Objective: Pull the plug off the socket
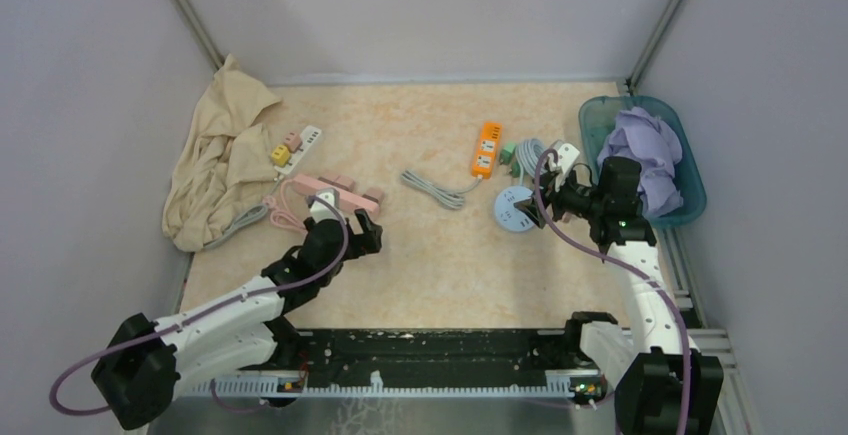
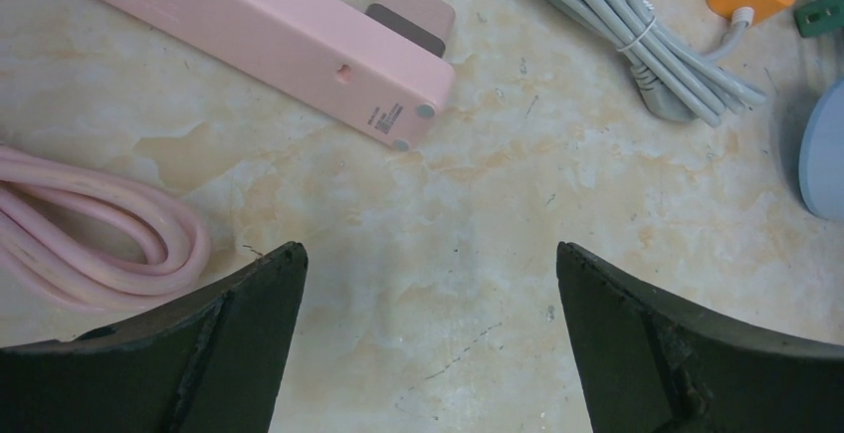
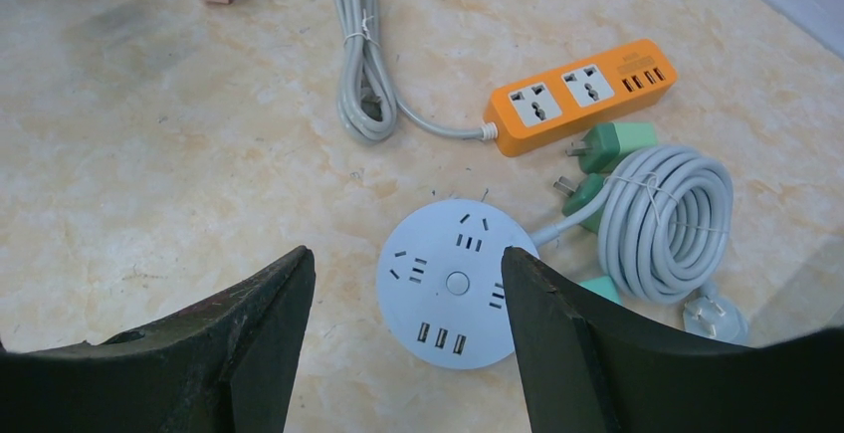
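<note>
Nearby, round socket [image 3: 453,284], orange strip [image 3: 582,95], green plugs [image 3: 612,144]

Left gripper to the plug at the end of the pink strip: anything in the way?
No loose object visible. The left gripper is open over bare tabletop, short of the pink strip. The pink plug sits on the strip's far side, so the strip's body partly screens it. The pink cord coil lies off to the side.
</note>
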Controlling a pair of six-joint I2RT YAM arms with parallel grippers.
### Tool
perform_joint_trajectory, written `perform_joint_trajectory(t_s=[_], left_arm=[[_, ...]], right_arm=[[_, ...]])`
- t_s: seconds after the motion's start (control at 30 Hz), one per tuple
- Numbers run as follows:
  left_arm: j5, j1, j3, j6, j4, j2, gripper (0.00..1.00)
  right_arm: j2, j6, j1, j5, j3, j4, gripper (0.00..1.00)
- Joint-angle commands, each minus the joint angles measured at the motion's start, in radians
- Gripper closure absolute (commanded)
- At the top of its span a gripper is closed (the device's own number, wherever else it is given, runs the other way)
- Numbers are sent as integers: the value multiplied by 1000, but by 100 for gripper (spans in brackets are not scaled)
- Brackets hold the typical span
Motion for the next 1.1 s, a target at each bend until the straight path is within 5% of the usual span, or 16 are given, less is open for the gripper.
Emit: perform_joint_trajectory(t_s=[0.0,0.2,0.6,1.07], left_arm=[[-55,6,55,-49,-22,35,0],[-81,46,75,-188,-36,65,0],[224,308,75,-351,38,93,3],[327,433,177,-492,-12,292,13]], right_arm=[[1,-16,1,-36,0,46,31],[-1,-15,1,-46,0,45,31],[-8,-15,1,-49,0,45,31],[-11,-17,1,-52,0,43,31]])
